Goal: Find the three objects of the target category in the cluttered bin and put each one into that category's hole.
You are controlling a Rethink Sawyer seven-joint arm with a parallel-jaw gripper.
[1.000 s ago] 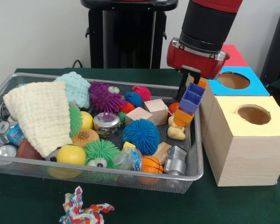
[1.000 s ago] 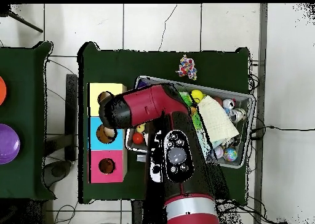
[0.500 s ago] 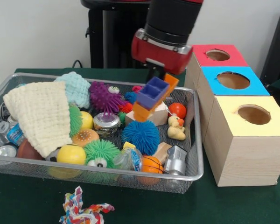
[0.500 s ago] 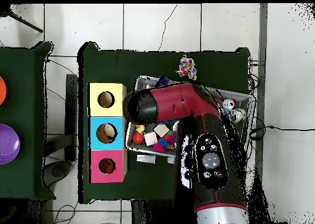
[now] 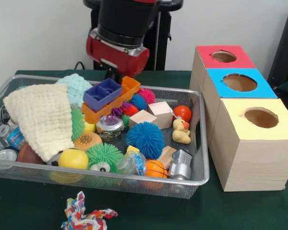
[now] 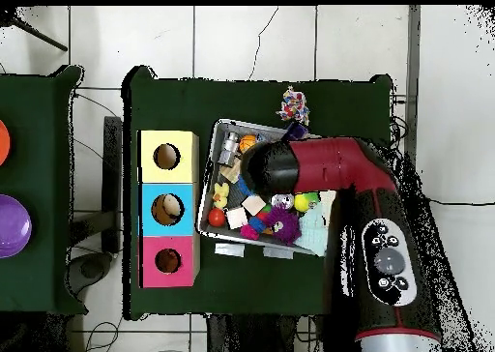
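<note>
My red-and-black gripper [image 5: 108, 98] hangs tilted over the middle of the wire bin [image 5: 202, 167], in front of a purple spiky ball [image 6: 283, 224]. It holds a purple-and-orange toy. In the overhead view the red arm [image 6: 319, 169] covers the gripper. The bin holds two wooden blocks [image 5: 143, 117] [image 5: 161, 110], a blue spiky ball [image 5: 144, 139], a rubber duck [image 5: 181, 132], a red ball [image 5: 183, 112] and a small basketball [image 5: 156, 168]. Right of the bin stand the red box [image 5: 209, 60], blue box [image 5: 220, 91] and yellow box [image 5: 278, 132], each with a round hole. A pale thing lies in the blue box's hole [image 6: 166, 209].
A yellow knitted cloth [image 5: 38, 117] and several cans [image 5: 5, 139] fill the bin's left end. A green spiky ball [image 5: 103, 157] and a yellow ball [image 5: 73, 158] sit at its front. A coloured rope toy [image 5: 84, 216] lies on the green table outside the bin.
The arm has swung from beside the blue box leftward across the bin to its middle. The held toy has tipped from hanging down to nearly level.
</note>
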